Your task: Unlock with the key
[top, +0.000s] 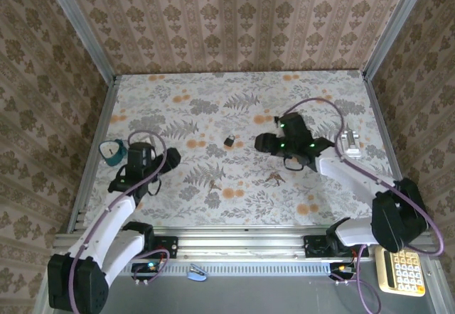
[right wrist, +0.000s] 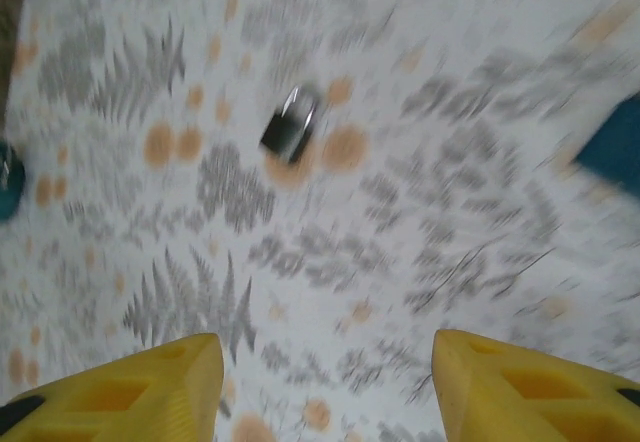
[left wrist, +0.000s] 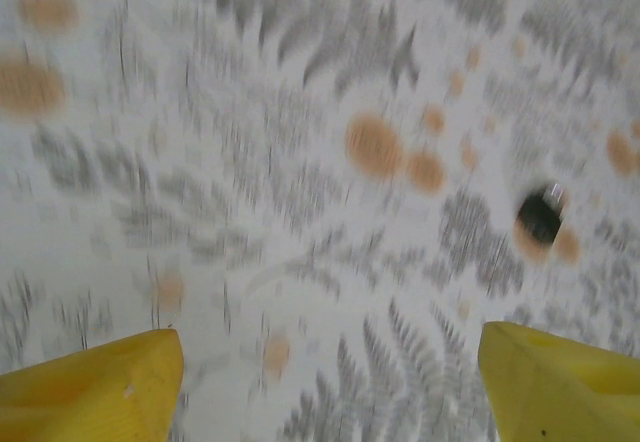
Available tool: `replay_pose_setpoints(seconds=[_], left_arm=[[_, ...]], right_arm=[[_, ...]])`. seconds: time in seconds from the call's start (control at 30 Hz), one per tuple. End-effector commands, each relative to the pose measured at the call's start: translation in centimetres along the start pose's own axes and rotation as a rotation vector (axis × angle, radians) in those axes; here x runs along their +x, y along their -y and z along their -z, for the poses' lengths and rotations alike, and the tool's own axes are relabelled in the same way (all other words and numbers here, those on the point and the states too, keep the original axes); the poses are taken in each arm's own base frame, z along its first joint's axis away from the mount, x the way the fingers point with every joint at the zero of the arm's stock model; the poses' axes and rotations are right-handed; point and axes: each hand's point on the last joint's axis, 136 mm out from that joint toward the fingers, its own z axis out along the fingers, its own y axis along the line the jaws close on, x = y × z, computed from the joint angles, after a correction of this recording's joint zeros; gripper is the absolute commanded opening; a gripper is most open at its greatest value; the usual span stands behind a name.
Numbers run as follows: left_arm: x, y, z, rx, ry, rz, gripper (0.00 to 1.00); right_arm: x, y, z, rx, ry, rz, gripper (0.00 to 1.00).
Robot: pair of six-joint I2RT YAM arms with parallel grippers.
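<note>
Two arms reach over the floral desk (top: 213,101), where the left end effector (left wrist: 330,352) and the right end effector (right wrist: 328,350) both hang open, jaws well apart with nothing between them. A small black padlock (top: 229,141) lies near the middle of the desk between the two arms, and the key (top: 274,179) lies apart from it, nearer the bases and close to the right arm. A teal object (top: 112,150) sits by the desk's left edge.
</note>
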Motion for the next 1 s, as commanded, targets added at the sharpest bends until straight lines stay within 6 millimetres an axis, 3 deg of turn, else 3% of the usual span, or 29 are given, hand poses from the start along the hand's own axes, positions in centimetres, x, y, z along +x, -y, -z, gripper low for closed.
replay_pose_setpoints(seconds=[0.0,0.1,0.33,0.57,0.97], left_arm=[[4.4,-1.0,0.2,-0.007,-0.132,0.121,0.77],[6.5,-0.9,0.1,0.014,-0.177,0.168,0.70],[9.7,-2.2,0.0,-0.037,-0.232,0.208,0.55],[10.4,-2.4,-0.1,-0.020,-0.234,0.243,0.53],[11.0,-3.0,-0.3,-0.025,-0.236,0.268,0.54]], right_arm=[[3.4,-1.6,-1.8,0.029,-0.125,0.026,0.48],[5.4,-2.8,-3.6,0.054,-0.185,0.064,0.37],[9.0,-6.6,-7.1,0.040,-0.292,0.151,0.37],[11.5,-8.1,-10.0,0.066,-0.385,0.198,0.30],[13.9,-9.1,-12.1,0.070,-0.468,0.219,0.31]])
